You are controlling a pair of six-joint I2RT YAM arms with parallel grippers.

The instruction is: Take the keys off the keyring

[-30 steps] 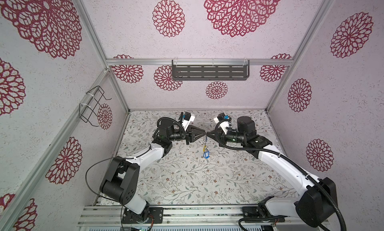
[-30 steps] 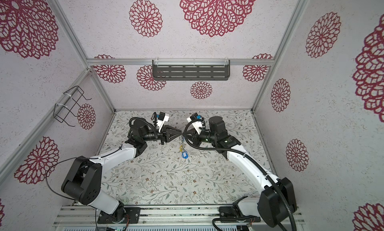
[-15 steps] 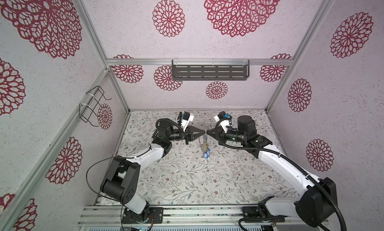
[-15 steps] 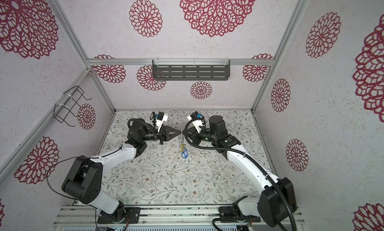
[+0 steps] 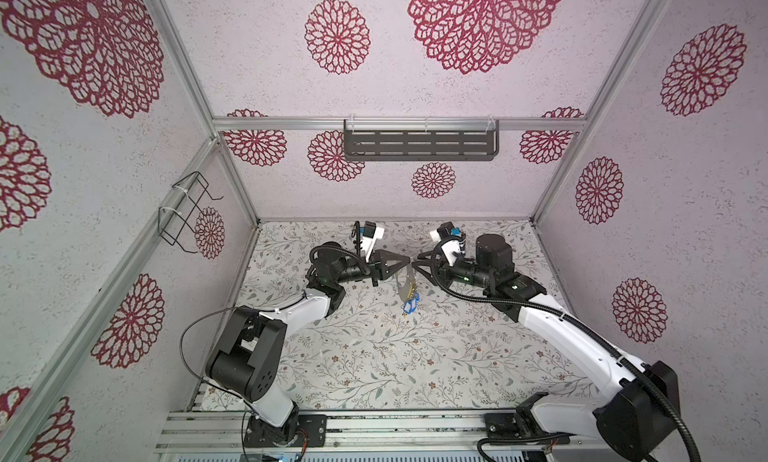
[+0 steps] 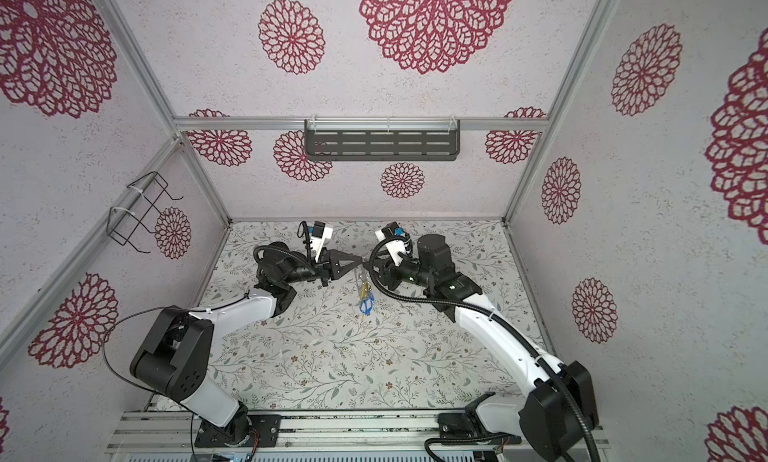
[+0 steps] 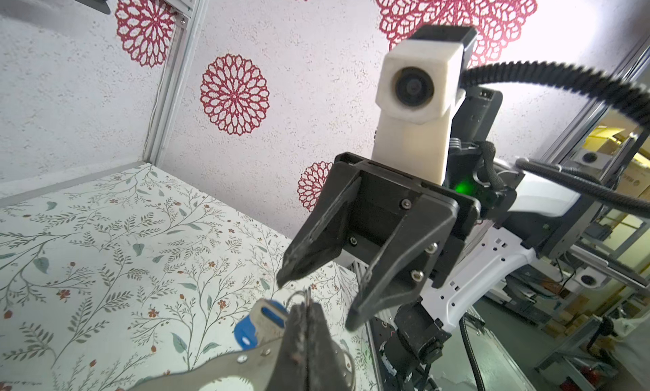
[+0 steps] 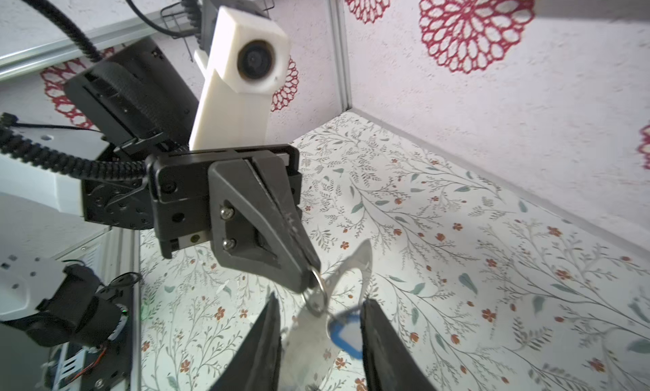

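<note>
In both top views the grey metal keyring (image 5: 404, 287) (image 6: 360, 282) hangs on edge above the floral table. Its keys (image 5: 410, 307) (image 6: 366, 304), with blue and yellow tags, dangle below it. My left gripper (image 5: 409, 266) (image 7: 306, 306) (image 8: 309, 283) is shut on a small wire split ring at the keyring's top rim. My right gripper (image 5: 415, 267) (image 8: 320, 301) (image 7: 316, 303) faces it tip to tip and stands open. Its fingers straddle the keyring plate (image 8: 362, 262) and a blue-tagged key (image 8: 346, 333) without touching them. The left wrist view shows the plate (image 7: 225, 371) and a blue-tagged key (image 7: 262, 322) beside the shut jaws.
A dark slotted shelf (image 5: 419, 145) hangs on the back wall and a black wire basket (image 5: 187, 212) on the left wall. The floral table (image 5: 374, 356) stretches in front of both arms. Patterned walls close in three sides.
The left gripper has shut on the split ring. The right gripper, shut before, has opened. The keyring now hangs from the left gripper alone.
</note>
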